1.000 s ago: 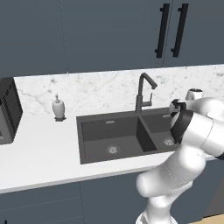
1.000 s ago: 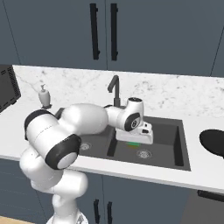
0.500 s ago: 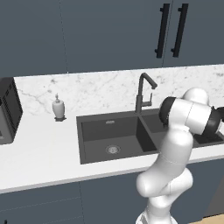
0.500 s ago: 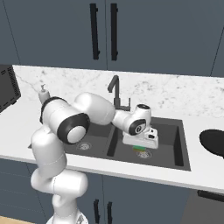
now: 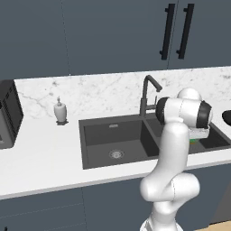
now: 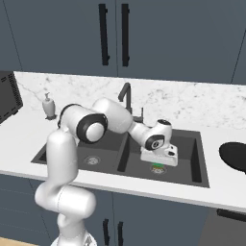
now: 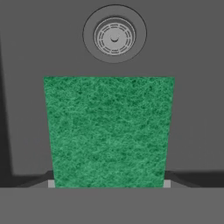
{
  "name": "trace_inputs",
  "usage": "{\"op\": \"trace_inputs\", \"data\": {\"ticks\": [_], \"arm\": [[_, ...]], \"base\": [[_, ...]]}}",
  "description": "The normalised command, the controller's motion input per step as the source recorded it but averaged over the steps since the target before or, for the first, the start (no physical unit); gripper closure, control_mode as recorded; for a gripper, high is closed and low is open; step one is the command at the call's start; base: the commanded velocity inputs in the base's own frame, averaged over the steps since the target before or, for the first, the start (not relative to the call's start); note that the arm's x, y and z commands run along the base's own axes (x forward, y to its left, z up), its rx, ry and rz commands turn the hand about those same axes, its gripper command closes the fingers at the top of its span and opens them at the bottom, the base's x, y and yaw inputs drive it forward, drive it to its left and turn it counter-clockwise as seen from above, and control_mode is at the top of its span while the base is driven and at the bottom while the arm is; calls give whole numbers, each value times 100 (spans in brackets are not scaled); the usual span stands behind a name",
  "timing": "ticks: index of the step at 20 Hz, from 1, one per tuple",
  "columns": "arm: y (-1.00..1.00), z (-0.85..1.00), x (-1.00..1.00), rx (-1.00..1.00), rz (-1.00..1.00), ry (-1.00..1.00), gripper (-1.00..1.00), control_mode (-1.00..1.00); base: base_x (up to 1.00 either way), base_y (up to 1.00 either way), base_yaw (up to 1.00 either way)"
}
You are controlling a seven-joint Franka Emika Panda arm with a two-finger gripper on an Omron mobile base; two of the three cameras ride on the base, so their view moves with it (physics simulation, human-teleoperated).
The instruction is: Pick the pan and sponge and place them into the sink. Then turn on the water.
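Note:
My gripper hangs low inside the right basin of the dark double sink, shut on the green sponge. The sponge sits square between the two finger tips, just short of the basin's round metal drain and a little above the floor. From the left side, the hand shows over the same basin with a sliver of sponge under it. The black pan lies on the counter right of the sink, also at the edge of the left base view. The dark gooseneck faucet stands behind the divider.
A white soap dispenser stands on the counter left of the sink, and a dark microwave sits at the far left. Dark cabinets with black handles hang above the marble backsplash. The left basin holds nothing but its drain.
The arm has rolled its elbow up and over while the hand, still gripping the sponge, sank a little lower into the right basin. The pan has not moved.

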Motion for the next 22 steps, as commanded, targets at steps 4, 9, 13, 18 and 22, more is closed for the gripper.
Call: {"op": "trace_inputs", "data": {"ticks": [4, 9, 13, 18, 22], "arm": [[-9, -29, 31, 0, 0, 4, 100, -100], [-10, -30, 23, 0, 0, 2, 100, -100], [-3, -41, 15, 0, 0, 0, 100, -100], [0, -51, 1, 0, 0, 0, 100, -100], [0, -51, 0, 0, 0, 0, 100, -100]], "base": [[0, 0, 0], [0, 0, 0], [0, 0, 0], [0, 0, 0], [0, 0, 0]]}}
